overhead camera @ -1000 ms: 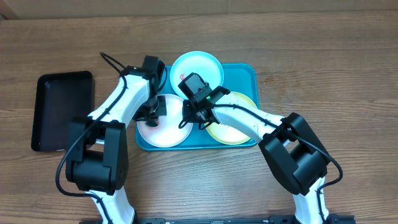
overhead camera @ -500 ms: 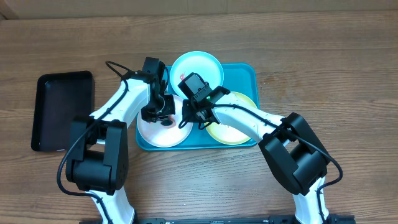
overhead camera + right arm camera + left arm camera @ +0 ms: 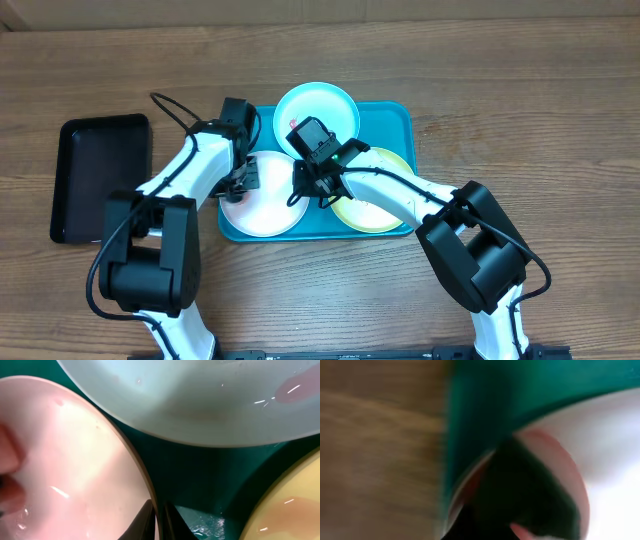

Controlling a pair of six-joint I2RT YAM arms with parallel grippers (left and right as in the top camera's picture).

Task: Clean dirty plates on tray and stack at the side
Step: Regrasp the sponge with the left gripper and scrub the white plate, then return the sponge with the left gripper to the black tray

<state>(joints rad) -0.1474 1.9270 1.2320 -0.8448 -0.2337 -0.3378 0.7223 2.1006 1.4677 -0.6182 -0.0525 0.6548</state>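
The white plate (image 3: 265,205) lies in the front left corner of the tray (image 3: 396,116). The light blue plate (image 3: 316,108) sits at the back edge and the yellow-green plate (image 3: 385,208) at the front right.

The right gripper (image 3: 303,188) is pinched on the white plate's right rim, one finger on each side. The left gripper (image 3: 243,182) is fully closed over the opposite, left rim. Its wrist view is blurred, so whether it pinches anything cannot be told.

Finding: the plate lies between the two grippers. The right arm appears to steady it, and the left arm looks better placed to wipe inward, towards the right.
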